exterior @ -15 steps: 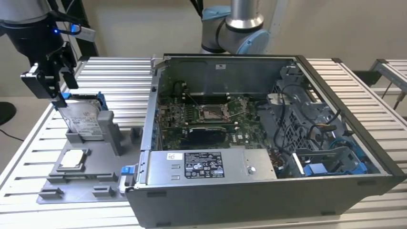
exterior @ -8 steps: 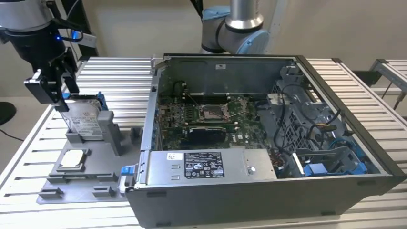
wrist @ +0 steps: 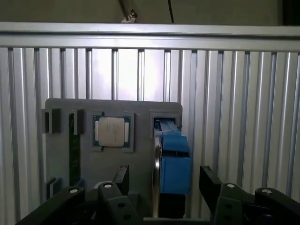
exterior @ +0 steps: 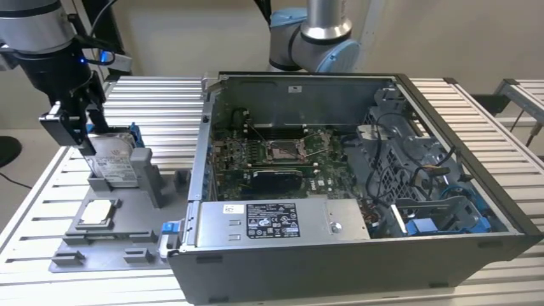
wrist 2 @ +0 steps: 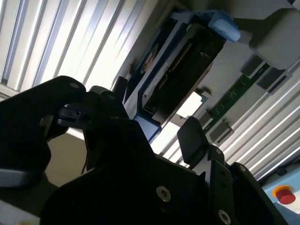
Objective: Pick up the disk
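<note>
On the fixture plate (exterior: 136,220), at nine o'clock in the exterior view: the disk (exterior: 114,159) is standing on edge in its slot.
Gripper (wrist: 164,173): its fingers (wrist: 209,180) are hanging spread, straddling the disk without clamping it.
Progress: the approach is looking complete; the grip and lift are not yet showing.
Count: one disk, one gripper, one square chip (wrist: 111,131), one computer case (exterior: 340,191).

An open computer case (exterior: 340,271) with its motherboard (exterior: 281,153) and power supply (exterior: 272,220) exposed sits on a slatted metal desk (exterior: 157,102), with a grey tray (exterior: 111,245) holding a square silver chip (exterior: 98,212) just beside it on the exterior view's left.
</note>
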